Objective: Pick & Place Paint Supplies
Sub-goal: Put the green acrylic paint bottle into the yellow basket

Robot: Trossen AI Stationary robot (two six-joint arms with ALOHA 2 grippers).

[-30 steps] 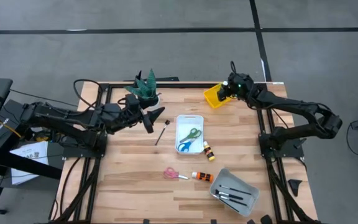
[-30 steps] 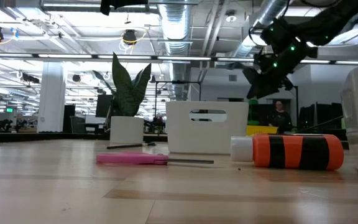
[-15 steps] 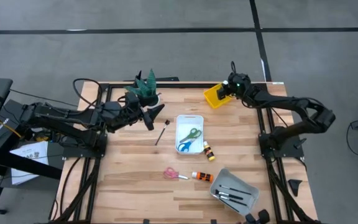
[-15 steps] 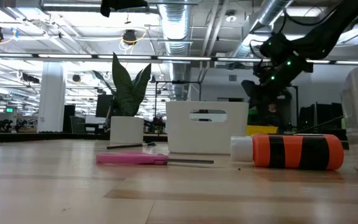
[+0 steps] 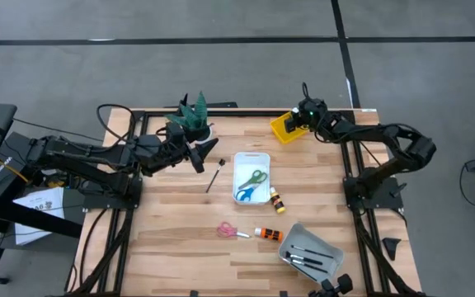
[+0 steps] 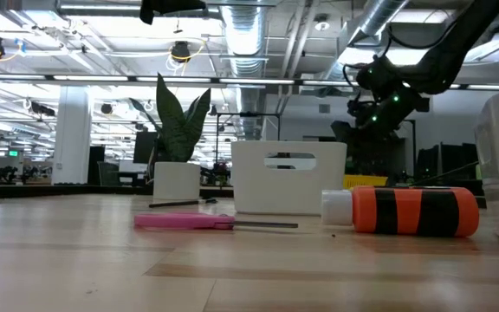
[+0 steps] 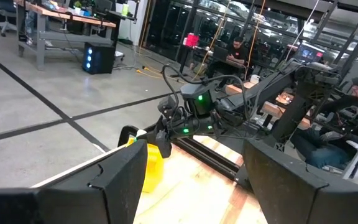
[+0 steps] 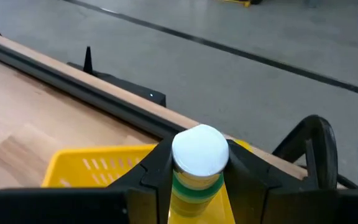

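My right gripper hangs over the yellow tray at the table's far right, shut on a small paint bottle with a white cap and green and yellow bands. My left gripper stands open and level beside the potted plant, holding nothing. A dark-handled brush lies on the table just under it. Pink scissors and an orange striped bottle lie near the front. A small orange and yellow bottle lies beside the white tray. My right gripper pinches the bottle's body just below the white cap between its two fingers. The cap end points back toward the wrist. The fingers slant down from the table's right over the yellow tray. The bottle's lower end is cut off by the bottom edge of my right wrist view.
The white tray holds green scissors and blue scissors. A grey tray with brushes sits at the near right. The table's dark far rail runs close behind the yellow tray.
My right gripper has sunk toward the yellow tray with the bottle still between its fingers.
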